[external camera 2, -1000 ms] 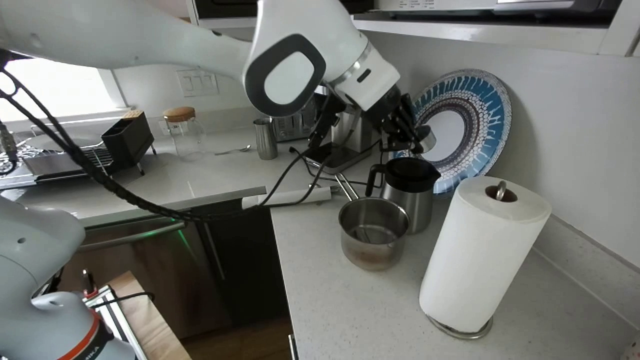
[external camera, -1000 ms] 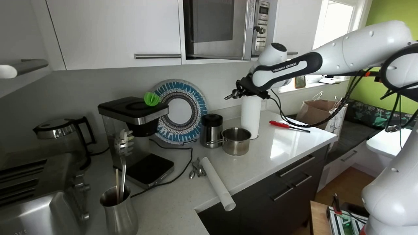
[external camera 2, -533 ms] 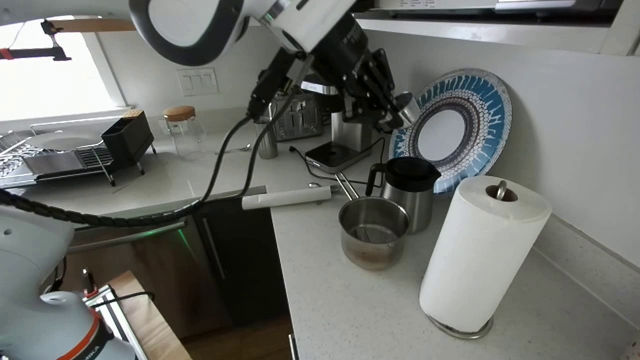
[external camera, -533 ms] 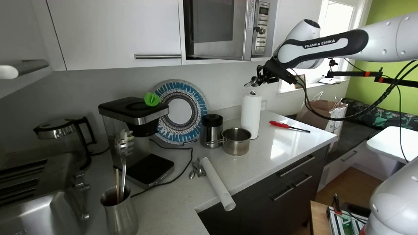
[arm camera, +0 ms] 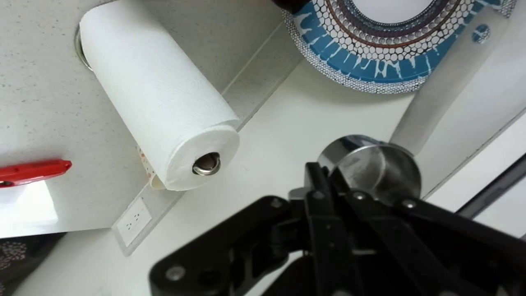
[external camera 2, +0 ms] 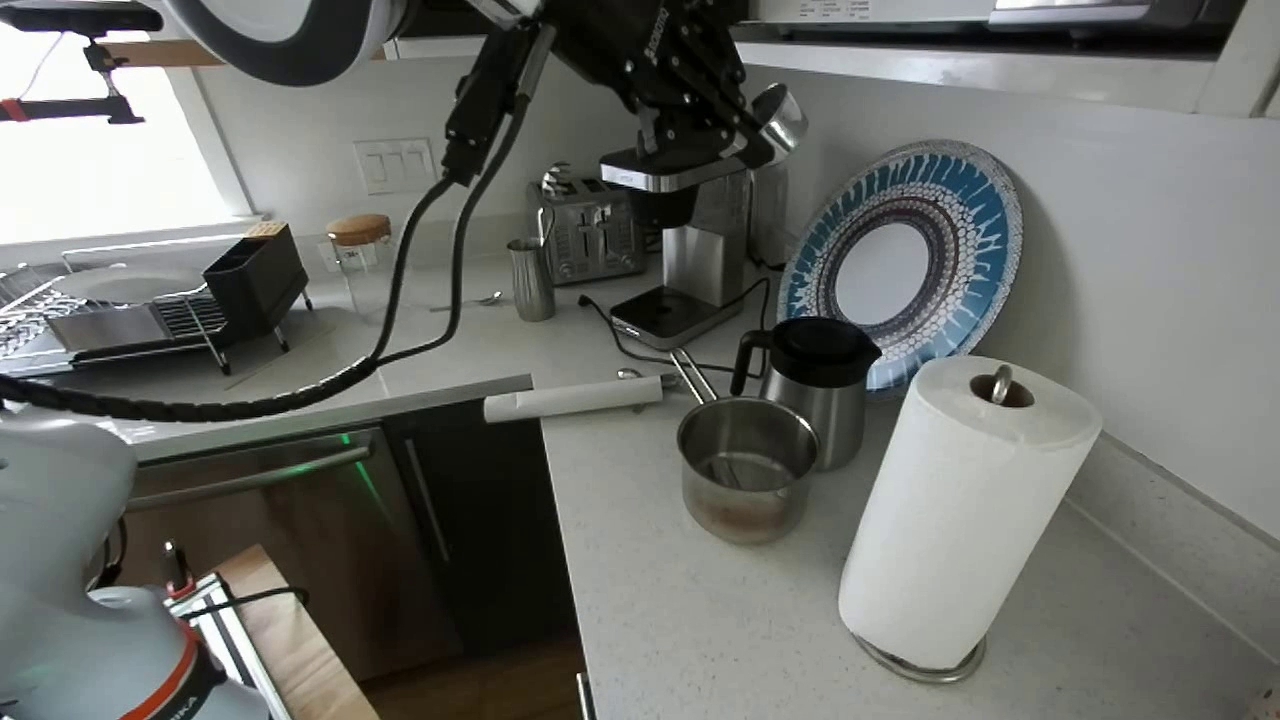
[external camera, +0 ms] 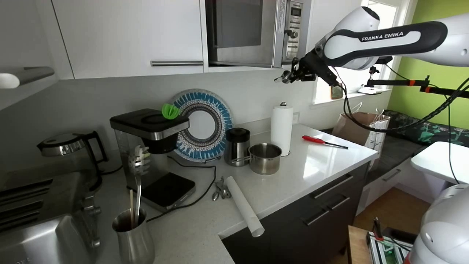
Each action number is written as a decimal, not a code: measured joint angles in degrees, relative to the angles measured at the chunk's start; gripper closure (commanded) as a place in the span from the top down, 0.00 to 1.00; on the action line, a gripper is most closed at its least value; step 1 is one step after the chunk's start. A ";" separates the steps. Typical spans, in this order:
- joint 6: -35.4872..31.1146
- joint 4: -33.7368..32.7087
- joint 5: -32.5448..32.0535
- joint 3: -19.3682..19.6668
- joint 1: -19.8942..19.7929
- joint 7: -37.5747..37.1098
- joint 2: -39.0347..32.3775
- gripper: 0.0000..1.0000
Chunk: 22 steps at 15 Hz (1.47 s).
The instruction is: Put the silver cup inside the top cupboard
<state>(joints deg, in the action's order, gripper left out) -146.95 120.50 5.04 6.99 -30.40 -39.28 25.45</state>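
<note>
Raised a little over the last half second, the cup (arm camera: 372, 164) hangs tilted in midair, pinched at its rim by the tool (arm camera: 324, 172). It is higher than the roll (external camera: 281, 132), which stands on the tabletop (external camera: 296, 170) near the pot (external camera: 264, 165).

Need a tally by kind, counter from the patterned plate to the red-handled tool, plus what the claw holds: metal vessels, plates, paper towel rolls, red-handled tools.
Metal vessels: 3 (silver cup in the claw, saucepan, lidded jug)
Patterned plate: 1
Paper towel roll: 1
Red-handled tool: 1
Total: 6
</note>
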 measured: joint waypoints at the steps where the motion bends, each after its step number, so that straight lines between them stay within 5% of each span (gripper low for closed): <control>1: -0.30 -0.29 0.27 0.19 0.45 -0.30 -0.09 0.01; 11: -10.43 -8.71 10.12 2.92 7.82 -2.96 -2.22 0.01; 16: -8.95 -19.73 13.85 3.19 10.76 -7.88 -11.11 0.01; 22: -10.05 -23.54 13.38 3.42 10.97 -9.26 -14.28 0.01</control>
<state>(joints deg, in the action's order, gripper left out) -156.99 96.95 18.41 10.41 -19.44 -48.54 11.17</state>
